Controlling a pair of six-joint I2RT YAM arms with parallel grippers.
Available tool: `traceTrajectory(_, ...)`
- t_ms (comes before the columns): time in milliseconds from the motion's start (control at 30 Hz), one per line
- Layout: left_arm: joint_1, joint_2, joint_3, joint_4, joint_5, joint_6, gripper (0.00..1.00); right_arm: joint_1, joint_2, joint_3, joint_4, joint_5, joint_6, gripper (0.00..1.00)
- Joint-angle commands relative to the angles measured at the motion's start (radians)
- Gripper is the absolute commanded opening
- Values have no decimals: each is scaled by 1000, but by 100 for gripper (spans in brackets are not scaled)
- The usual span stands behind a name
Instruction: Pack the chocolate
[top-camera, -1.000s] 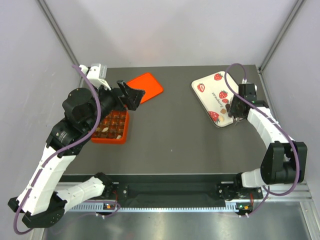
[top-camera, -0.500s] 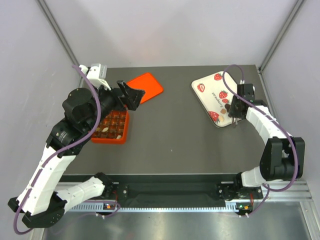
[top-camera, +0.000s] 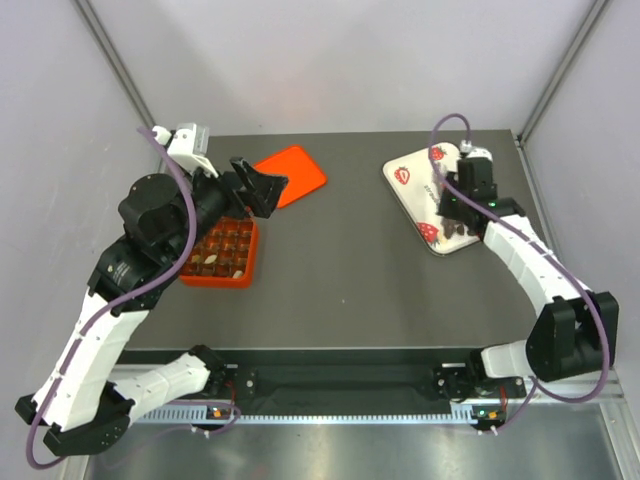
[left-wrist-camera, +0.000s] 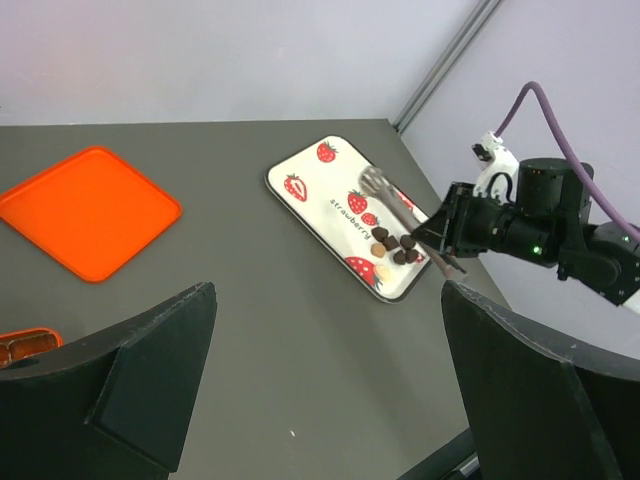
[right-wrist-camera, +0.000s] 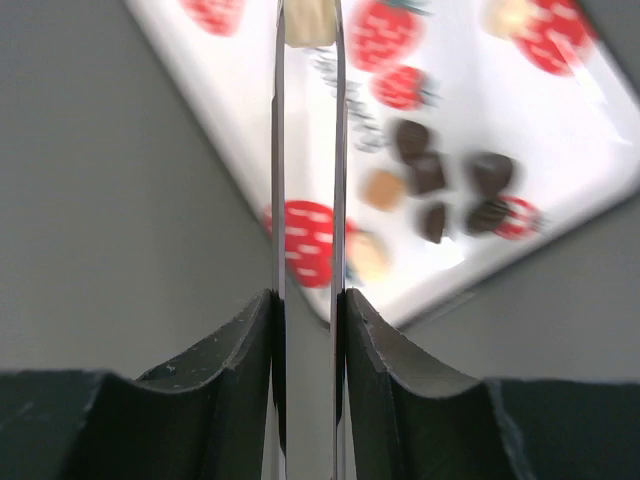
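The chocolate (right-wrist-camera: 428, 173) lies as a small cluster of dark pieces, with a tan one beside them, on the white strawberry-print tray (right-wrist-camera: 240, 90), also seen from the left wrist (left-wrist-camera: 395, 243). My right gripper (right-wrist-camera: 307, 300) is shut on metal tongs (right-wrist-camera: 278, 150), whose tips pinch a pale cream piece (right-wrist-camera: 307, 24) above the tray. From above, the right gripper (top-camera: 455, 203) hovers over the tray (top-camera: 408, 183). The orange-red box (top-camera: 222, 253) with several filled compartments sits at the left, under my left gripper (top-camera: 258, 188), which stands open and empty (left-wrist-camera: 330, 390).
The flat orange lid (top-camera: 292, 174) lies behind the box on the dark table; it also shows in the left wrist view (left-wrist-camera: 88, 210). Grey walls and frame posts close in the back and sides. The right arm's purple cable (top-camera: 440, 135) loops above the tray.
My right gripper has squeezed the tongs narrower and moved back and left over the tray, rising with the cream piece between the tips. The left arm has barely shifted.
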Motion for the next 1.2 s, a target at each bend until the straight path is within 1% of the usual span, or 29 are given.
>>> traceTrajectory(0, 3, 3, 43, 37, -6, 25, 99, 164, -41, -18, 210, -27, 99, 28)
traceTrajectory(33, 3, 6, 43, 35, -5, 24, 99, 202, -36, -29, 245, -33, 117, 28)
traceTrajectory(67, 3, 3, 43, 34, 6, 19, 99, 279, -32, -40, 279, -41, 137, 28)
traceTrajectory(100, 3, 3, 41, 35, 8, 19, 99, 316, -26, -50, 313, -47, 156, 28)
traceTrajectory(133, 3, -1, 40, 37, 9, 17, 99, 353, -12, -66, 394, -70, 188, 28)
traceTrajectory(167, 3, -4, 35, 37, -1, 19, 99, 421, -1, -70, 425, -82, 202, 28)
traceTrajectory(233, 3, -9, 38, 31, -11, 20, 99, 494, 45, -64, 512, -92, 228, 28)
traceTrajectory(267, 3, -10, 40, 28, -9, 21, 99, 564, 85, -55, 531, -95, 226, 28)
traceTrajectory(333, 3, -17, 40, 29, -9, 21, 99, 633, 134, -8, 548, -98, 210, 28)
traceTrajectory(367, 3, -18, 37, 31, -9, 21, 99, 696, 158, 12, 545, -96, 196, 29)
traceTrajectory(433, 3, -23, 34, 25, -17, 24, 99, 752, 226, 73, 531, -93, 170, 29)
traceTrajectory(467, 3, -26, 34, 25, -24, 25, 99, 800, 261, 91, 522, -92, 161, 29)
traceTrajectory(533, 3, -30, 32, 20, -23, 25, 99, 844, 296, 127, 522, -98, 150, 29)
traceTrajectory(567, 4, -32, 32, 22, -23, 25, 99, 888, 313, 141, 519, -96, 128, 29)
traceTrajectory(633, 3, -38, 31, 20, -24, 25, 99, 949, 353, 170, 513, -53, 111, 29)
traceTrajectory(767, 3, -46, 31, 14, -32, 30, 99, 1002, 405, 212, 490, -9, 90, 29)
traceTrajectory(967, 4, -50, 25, 8, -38, 30, 99, 1023, 422, 221, 487, 3, 76, 30)
traceTrajectory(1033, 3, -52, 25, 12, -37, 30, 99, 1031, 428, 226, 459, 6, 70, 31)
traceTrajectory(1167, 3, -58, 20, 11, -37, 27, 99, 1042, 445, 239, 436, 48, 52, 37)
